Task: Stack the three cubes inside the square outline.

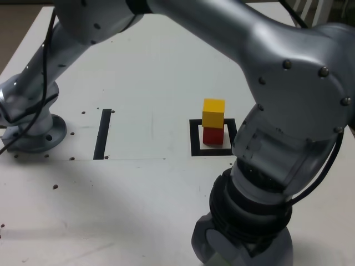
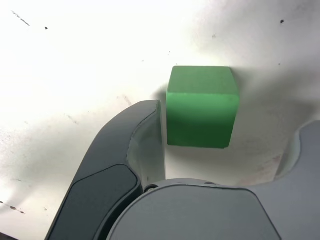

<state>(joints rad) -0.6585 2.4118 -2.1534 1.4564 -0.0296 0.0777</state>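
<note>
In the wrist view the green cube sits on the white table between my gripper's jaws. One finger is right against the cube's side and the other finger stands apart from it, so the gripper is open. In the exterior view the yellow cube rests on the red cube inside the square outline. My wrist hangs low at the front edge of that view and hides the green cube.
A straight black strip lies on the table to the exterior view's left of the outline. The arm's base stands at the far left, and the arm's upper links arch over the stack.
</note>
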